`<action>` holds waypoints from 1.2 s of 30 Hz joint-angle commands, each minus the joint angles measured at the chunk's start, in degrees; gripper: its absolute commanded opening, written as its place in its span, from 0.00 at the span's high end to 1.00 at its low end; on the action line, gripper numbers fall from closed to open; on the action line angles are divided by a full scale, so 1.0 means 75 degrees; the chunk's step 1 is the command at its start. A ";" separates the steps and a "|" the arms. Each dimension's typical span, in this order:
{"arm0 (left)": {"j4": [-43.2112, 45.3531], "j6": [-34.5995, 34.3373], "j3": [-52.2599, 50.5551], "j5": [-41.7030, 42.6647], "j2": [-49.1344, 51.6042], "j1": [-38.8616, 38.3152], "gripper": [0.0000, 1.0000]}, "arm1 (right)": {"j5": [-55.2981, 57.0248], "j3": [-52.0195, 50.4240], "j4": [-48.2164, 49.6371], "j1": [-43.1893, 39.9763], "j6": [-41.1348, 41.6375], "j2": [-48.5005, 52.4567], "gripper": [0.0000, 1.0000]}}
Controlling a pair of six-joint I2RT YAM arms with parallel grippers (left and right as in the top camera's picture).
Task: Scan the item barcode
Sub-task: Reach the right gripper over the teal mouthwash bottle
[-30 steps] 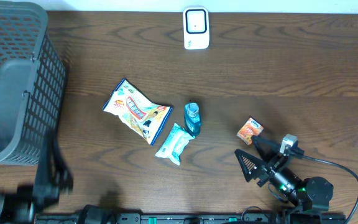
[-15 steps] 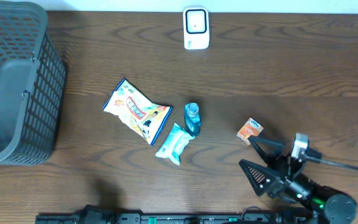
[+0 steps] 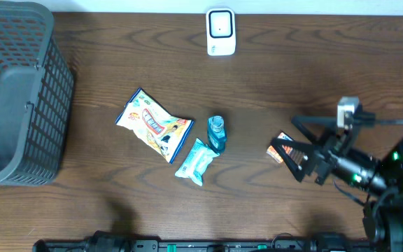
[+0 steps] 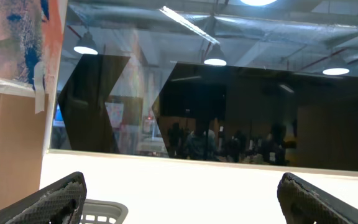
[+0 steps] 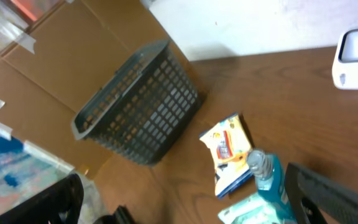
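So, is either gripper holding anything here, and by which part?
Nothing is held. The right gripper is open high above the table, with nothing between its fingers; the left gripper is open and empty.

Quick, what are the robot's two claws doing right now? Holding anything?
Left gripper: open, holding nothing.
Right gripper: open, holding nothing.

A dark wooden table [image 3: 327, 77] held a grey mesh basket [image 3: 51, 105] at its left edge. Near the middle lay a colourful snack bag [image 3: 152, 124], a blue bottle [image 3: 217, 133] and a pale teal packet [image 3: 196, 162], close together.
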 commanded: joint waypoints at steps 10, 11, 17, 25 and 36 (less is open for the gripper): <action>0.1154 -0.0064 -0.0044 -0.0522 -0.0117 -0.0423 0.02 | 0.0799 0.0548 -0.0052 0.1113 -0.1142 0.0845 0.01; 0.1241 -0.0067 -0.0044 -0.0647 -0.0117 -0.0423 0.02 | 0.0784 0.0548 -0.0003 0.1116 -0.1023 0.0883 0.01; 0.1699 -0.0067 -0.0335 -0.0764 -0.0114 -0.0423 0.02 | 0.0854 0.0548 0.0769 0.1113 -0.0784 0.1040 0.01; 0.2218 -0.0204 -0.1134 -0.0761 -0.0076 -0.0423 0.02 | 0.1716 0.0551 0.1903 0.1300 0.0009 0.1282 0.01; 0.2203 -0.1559 -0.2637 -0.0720 -0.0064 -0.0423 0.02 | 0.6301 0.2393 -0.0542 0.3576 -0.0154 0.4185 0.01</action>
